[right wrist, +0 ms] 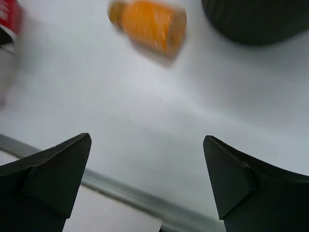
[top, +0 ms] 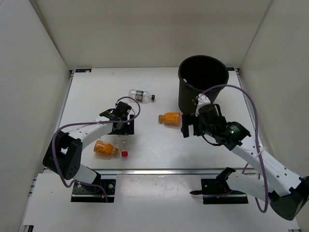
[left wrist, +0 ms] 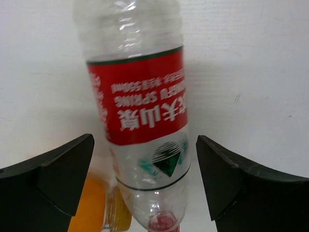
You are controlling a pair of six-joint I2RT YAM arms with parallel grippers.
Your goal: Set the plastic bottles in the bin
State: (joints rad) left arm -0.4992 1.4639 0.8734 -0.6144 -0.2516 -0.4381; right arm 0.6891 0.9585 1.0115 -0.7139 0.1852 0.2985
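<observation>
A clear bottle with a red-white label (left wrist: 140, 101) and a red cap lies between my left gripper's (left wrist: 145, 179) open fingers, which stand apart from it on both sides. In the top view this bottle (top: 124, 145) pokes out below the left gripper (top: 122, 129). An orange bottle (top: 105, 148) lies just left of it and shows in the left wrist view (left wrist: 91, 203). A second orange bottle (top: 170, 118) lies left of my right gripper (top: 189, 128), which is open and empty (right wrist: 147, 179). A clear dark-label bottle (top: 141, 95) lies farther back. The black bin (top: 203, 82) stands behind the right gripper. The green-label bottle is out of view.
The table's metal front edge (top: 159, 170) runs just below the right gripper and shows in the right wrist view (right wrist: 120, 193). White walls close in the table on the left, back and right. The second orange bottle (right wrist: 149, 24) and the bin's wall (right wrist: 260, 19) show in the right wrist view.
</observation>
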